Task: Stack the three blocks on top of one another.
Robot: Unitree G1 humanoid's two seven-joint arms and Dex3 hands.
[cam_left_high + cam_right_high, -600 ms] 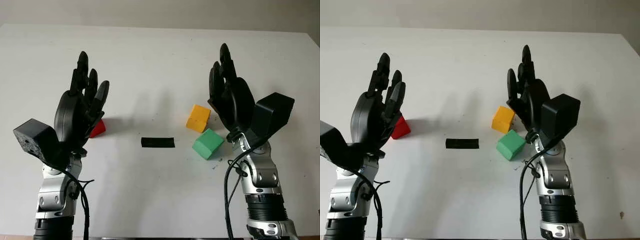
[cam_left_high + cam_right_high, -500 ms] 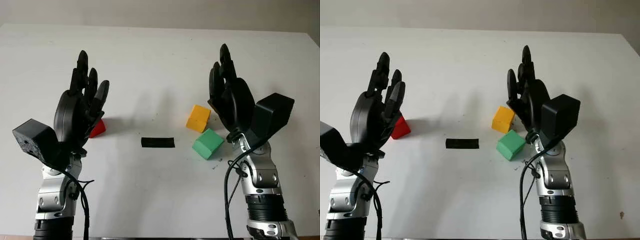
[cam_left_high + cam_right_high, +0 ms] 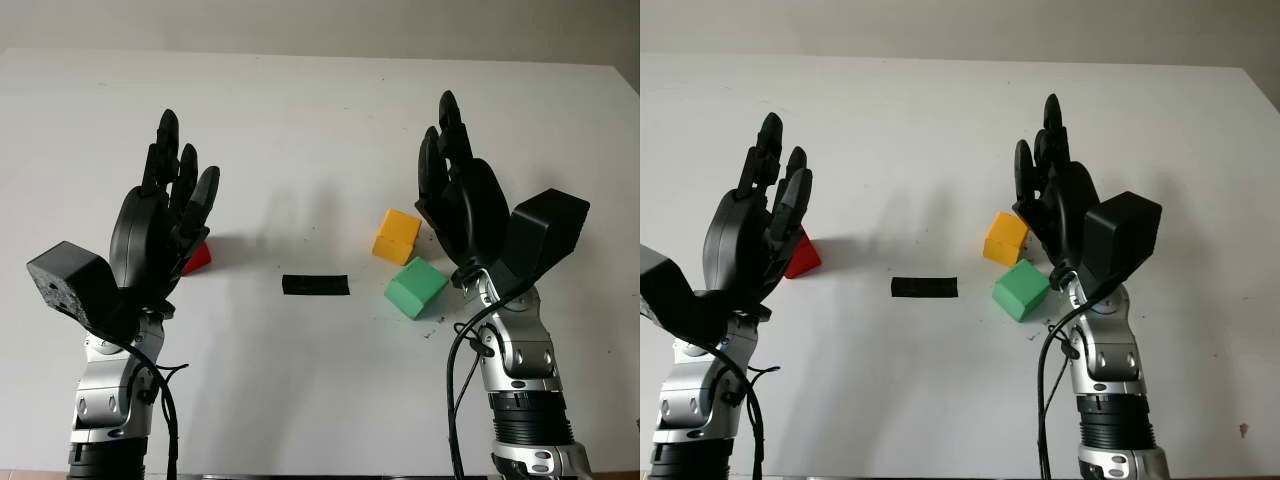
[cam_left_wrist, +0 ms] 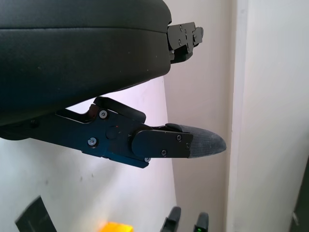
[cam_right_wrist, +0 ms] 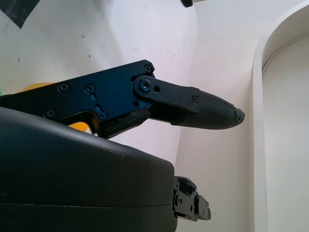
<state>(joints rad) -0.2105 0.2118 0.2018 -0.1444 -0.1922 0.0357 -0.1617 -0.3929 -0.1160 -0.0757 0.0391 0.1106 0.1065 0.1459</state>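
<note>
A yellow block (image 3: 396, 236) and a green block (image 3: 415, 287) lie close together right of the table's middle. A red block (image 3: 196, 258) lies at the left, partly hidden behind my left hand (image 3: 165, 215). That hand is raised above the table, open and holding nothing. My right hand (image 3: 455, 190) is also raised and open, just right of the yellow block and above the green one. The yellow block (image 4: 115, 226) peeks in at the edge of the left wrist view.
A black strip of tape (image 3: 316, 285) lies on the white table (image 3: 320, 110) between the red block and the other two. The table's far edge runs along the top of the eye views.
My left hand has shifted slightly down and to the right, covering more of the red block. The right hand and the blocks have not moved.
</note>
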